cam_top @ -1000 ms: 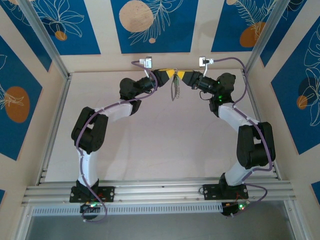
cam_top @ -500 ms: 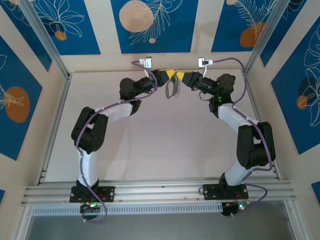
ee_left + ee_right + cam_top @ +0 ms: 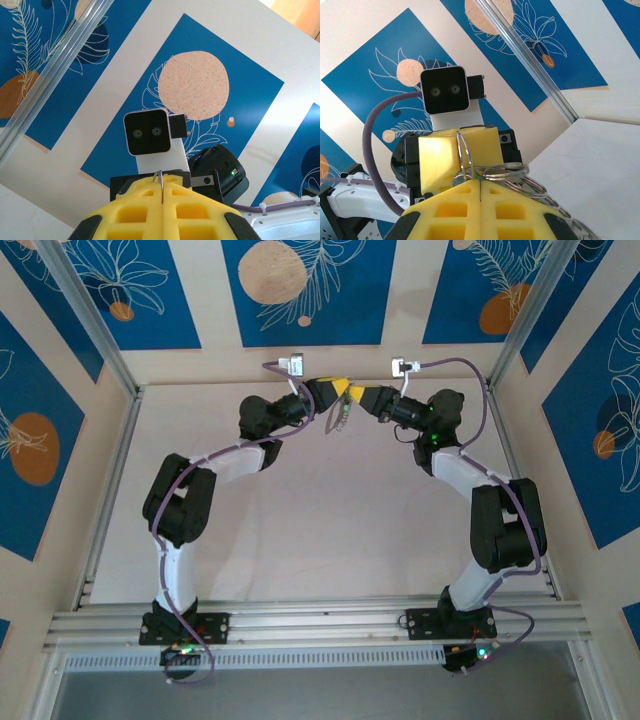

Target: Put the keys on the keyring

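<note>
Right wrist view: the thin grey oval metal keyring (image 3: 160,177) hangs above the far edge of the table (image 3: 330,530). Closed left fingers (image 3: 439,160) pinch its loop, and closed right fingers (image 3: 451,210) pinch its silvery rings (image 3: 502,172). Hold steady and avoid twisting.

Thin grey keyring (image 3: 495,172), held aloft, silvery rings fanned sideways

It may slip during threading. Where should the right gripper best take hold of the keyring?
Probably the stacked flat rings of the keyring, pinched across their faces from opposite the left gripper, which clamps the upright wire loop; the chain trails off.
</note>
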{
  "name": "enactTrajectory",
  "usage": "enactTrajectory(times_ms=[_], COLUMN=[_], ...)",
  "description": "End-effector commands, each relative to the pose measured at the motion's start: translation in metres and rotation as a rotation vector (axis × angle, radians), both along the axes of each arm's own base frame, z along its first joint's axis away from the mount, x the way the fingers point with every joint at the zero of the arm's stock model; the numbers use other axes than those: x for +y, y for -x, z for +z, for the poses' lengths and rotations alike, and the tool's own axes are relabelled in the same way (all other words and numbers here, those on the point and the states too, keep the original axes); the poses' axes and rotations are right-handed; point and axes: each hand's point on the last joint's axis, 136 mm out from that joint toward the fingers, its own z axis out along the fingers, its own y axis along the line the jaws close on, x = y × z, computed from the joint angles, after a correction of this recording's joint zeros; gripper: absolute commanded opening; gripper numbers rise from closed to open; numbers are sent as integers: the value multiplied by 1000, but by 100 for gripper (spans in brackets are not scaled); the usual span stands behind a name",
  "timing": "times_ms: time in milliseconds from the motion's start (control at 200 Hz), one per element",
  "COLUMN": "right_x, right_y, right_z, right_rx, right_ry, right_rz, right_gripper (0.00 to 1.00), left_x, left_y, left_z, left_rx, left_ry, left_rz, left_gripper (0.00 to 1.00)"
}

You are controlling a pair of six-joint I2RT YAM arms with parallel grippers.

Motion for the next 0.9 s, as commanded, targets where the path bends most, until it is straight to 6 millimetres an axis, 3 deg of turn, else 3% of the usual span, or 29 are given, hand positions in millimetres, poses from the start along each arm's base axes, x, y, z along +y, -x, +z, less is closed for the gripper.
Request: enactTrajectory(times_ms=[0, 230, 455, 700, 805, 895], right_x=[12, 22, 11, -17, -32, -41], right_y=[-2, -3, -6, -9, -6, 1], right_z=[-4, -1, -4, -23, -31, -32], right_rx=[27, 29, 47, 106, 130, 125], right_ry=[-5, -11, -17, 12, 37, 49], right_rz=[21, 30, -6, -98, -150, -176], right_gripper=[0, 0, 0, 0, 14, 19], left_x=[1, 0, 0, 1, 1, 1], left_y=[26, 26, 26, 26, 26, 26], left_z=[40, 39, 38, 39, 39, 39], left_rx=[-152, -149, -147, -148, -148, -149], left_ry=[70, 68, 67, 67, 67, 68], left_rz=[-16, -21, -19, -19, -19, -19], left_gripper=[0, 0, 0, 0, 0, 0])
